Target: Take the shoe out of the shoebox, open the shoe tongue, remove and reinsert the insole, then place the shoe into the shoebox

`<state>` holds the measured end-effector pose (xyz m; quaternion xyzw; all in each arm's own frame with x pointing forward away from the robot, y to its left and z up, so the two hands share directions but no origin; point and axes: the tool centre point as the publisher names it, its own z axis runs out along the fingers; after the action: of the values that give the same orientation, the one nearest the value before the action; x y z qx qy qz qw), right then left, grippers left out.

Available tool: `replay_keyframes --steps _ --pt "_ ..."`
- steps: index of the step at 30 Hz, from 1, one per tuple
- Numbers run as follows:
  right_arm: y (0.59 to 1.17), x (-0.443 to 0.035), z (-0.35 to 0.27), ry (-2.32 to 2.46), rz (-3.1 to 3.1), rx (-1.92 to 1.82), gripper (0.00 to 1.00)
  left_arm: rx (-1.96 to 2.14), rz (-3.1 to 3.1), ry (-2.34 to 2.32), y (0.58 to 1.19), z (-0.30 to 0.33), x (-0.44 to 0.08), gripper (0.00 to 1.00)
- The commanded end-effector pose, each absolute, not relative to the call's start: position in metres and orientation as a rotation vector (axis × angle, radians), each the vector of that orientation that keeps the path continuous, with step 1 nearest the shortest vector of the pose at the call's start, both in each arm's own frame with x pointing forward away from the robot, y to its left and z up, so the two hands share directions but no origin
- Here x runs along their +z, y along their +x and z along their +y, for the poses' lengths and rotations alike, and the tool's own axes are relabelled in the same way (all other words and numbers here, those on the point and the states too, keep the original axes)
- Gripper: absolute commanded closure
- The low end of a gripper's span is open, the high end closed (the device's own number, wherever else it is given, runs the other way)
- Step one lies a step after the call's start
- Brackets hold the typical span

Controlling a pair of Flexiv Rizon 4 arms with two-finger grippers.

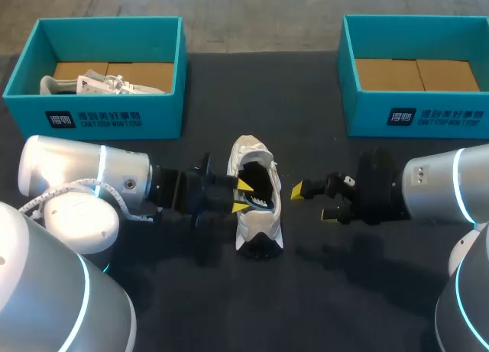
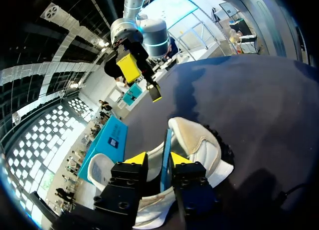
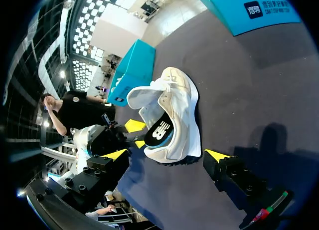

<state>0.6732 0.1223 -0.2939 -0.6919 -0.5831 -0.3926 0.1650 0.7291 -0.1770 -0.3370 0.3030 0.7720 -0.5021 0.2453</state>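
Note:
A white shoe point(image 1: 258, 224) lies in the middle of the dark table, its tongue pulled back. My left gripper point(image 1: 243, 196) reaches into its opening from the side. In the left wrist view the blue-edged insole point(image 2: 166, 149) stands on edge between the fingers of that gripper point(image 2: 157, 159); a gap shows on one side, so the jaws stand slightly open. The right wrist view shows the insole point(image 3: 159, 132) still inside the shoe point(image 3: 182, 98). My right gripper point(image 1: 313, 201) is wide open beside the shoe, holding nothing.
A teal shoebox point(image 1: 99, 111) at the back left holds another light shoe point(image 1: 99, 83). A second teal shoebox point(image 1: 416, 108) stands at the back right with only a cardboard floor showing. Bare dark table lies in front of the shoe.

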Motion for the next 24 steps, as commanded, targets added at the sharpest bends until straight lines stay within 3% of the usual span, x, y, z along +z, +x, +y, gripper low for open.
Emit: replay_keyframes --steps 1,3,4,5,24 --pt "0.672 -0.293 0.122 -1.97 -1.659 -1.119 0.0 -1.373 2.107 0.835 0.721 -0.17 -0.333 0.84" --pt "0.672 -0.293 0.122 -1.97 -1.659 -1.119 0.0 -1.375 2.11 0.835 0.72 -0.17 -0.335 0.88" --pt "0.672 -0.293 0.122 -1.97 -1.659 -1.119 0.0 -1.375 2.115 0.838 0.72 -0.171 -0.336 0.98" --pt "0.672 -0.293 0.122 -1.97 -1.659 -1.119 0.0 -1.376 2.116 0.839 0.72 -0.171 -0.337 1.0" --pt "0.672 -0.293 0.122 -1.97 -1.659 -1.119 0.0 -1.329 2.196 1.127 0.733 -0.16 -0.311 1.0"
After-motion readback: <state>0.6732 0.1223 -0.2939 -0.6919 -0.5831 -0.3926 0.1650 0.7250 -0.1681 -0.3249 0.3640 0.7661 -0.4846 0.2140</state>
